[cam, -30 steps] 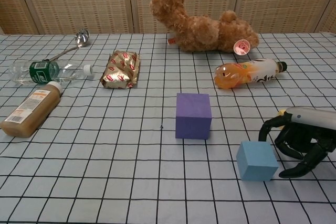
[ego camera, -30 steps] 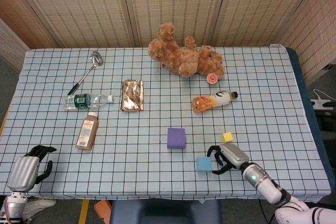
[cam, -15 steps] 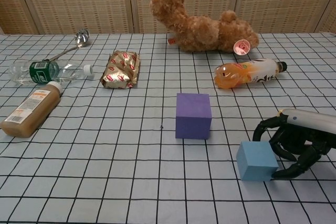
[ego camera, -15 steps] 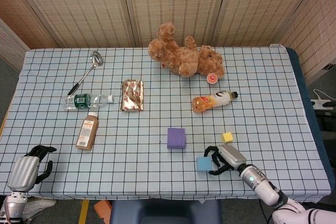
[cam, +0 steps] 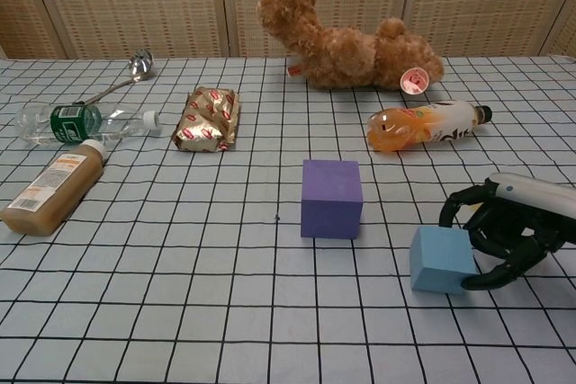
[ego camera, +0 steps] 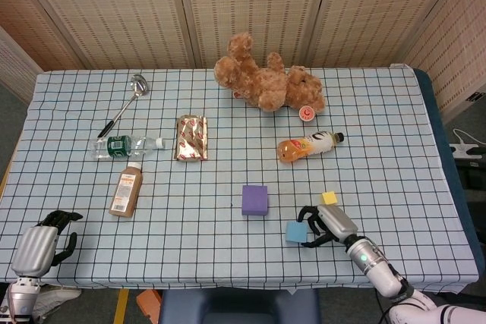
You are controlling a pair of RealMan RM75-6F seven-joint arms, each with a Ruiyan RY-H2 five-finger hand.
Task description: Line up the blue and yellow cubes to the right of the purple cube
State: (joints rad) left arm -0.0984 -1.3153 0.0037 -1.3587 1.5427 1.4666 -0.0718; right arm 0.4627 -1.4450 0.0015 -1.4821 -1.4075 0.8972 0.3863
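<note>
Head view. Right hand (ego camera: 325, 225) low over the near right part of the checked surface (ego camera: 395, 149), forearm running off toward the near right corner. Fingers (ego camera: 310, 216) curled around the right side of the blue cube (ego camera: 295, 232), tips touching it above and below; whether lifted or just clasped, cannot tell. Blue cube in front of and to the right of the purple cube (ego camera: 254, 199), apart from it. Yellow cube (ego camera: 329, 198) just behind the right hand, to the right of the purple cube, apart from both others. Left hand (ego camera: 42, 244) at the near left edge, palm down, fingers curled in, holding nothing. Counted: three cubes, one of each colour; three bottles, namely clear water bottle (ego camera: 125, 145), brown bottle (ego camera: 127, 190), orange drink bottle (ego camera: 307, 146), all lying down; one foil packet (ego camera: 192, 138); one ladle (ego camera: 126, 101); one teddy bear (ego camera: 267, 81) on its side at the far edge.

Chest view. Right hand (cam: 504, 230) entering from the right edge, dark fingers (cam: 463, 200) wrapped over the top right and lower right of the blue cube (cam: 441, 259). Blue cube tilted slightly, near the purple cube (cam: 331, 198), not touching. Yellow cube hidden. Left hand out of frame. Same three bottles, packet, ladle and bear along the far half.
</note>
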